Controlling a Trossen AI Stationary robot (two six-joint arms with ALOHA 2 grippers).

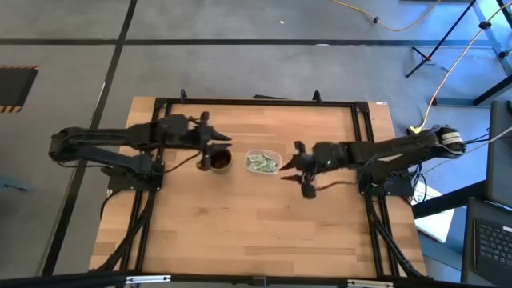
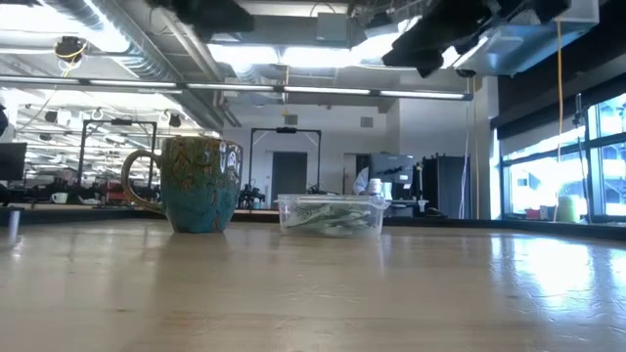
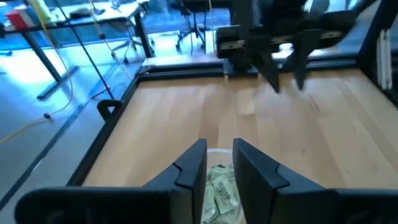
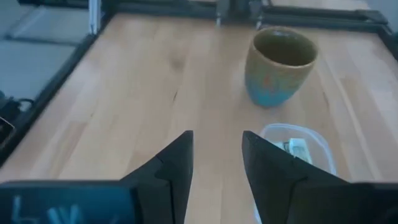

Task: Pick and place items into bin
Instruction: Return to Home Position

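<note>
The clear bin stands on the table's middle with several pale green packets lying flat inside it; it also shows in the low view as bin. My left gripper hovers open above the brown mug, to the left of the bin, fingers apart with nothing between them. My right gripper hangs open just to the right of the bin, raised off the table and also holding nothing; in its wrist view the right gripper looks toward the bin.
The mug, teal outside with its handle to the left, stands by its base beside the bin's left side. A black frame borders the wooden table. Bare wood spreads toward the near edge.
</note>
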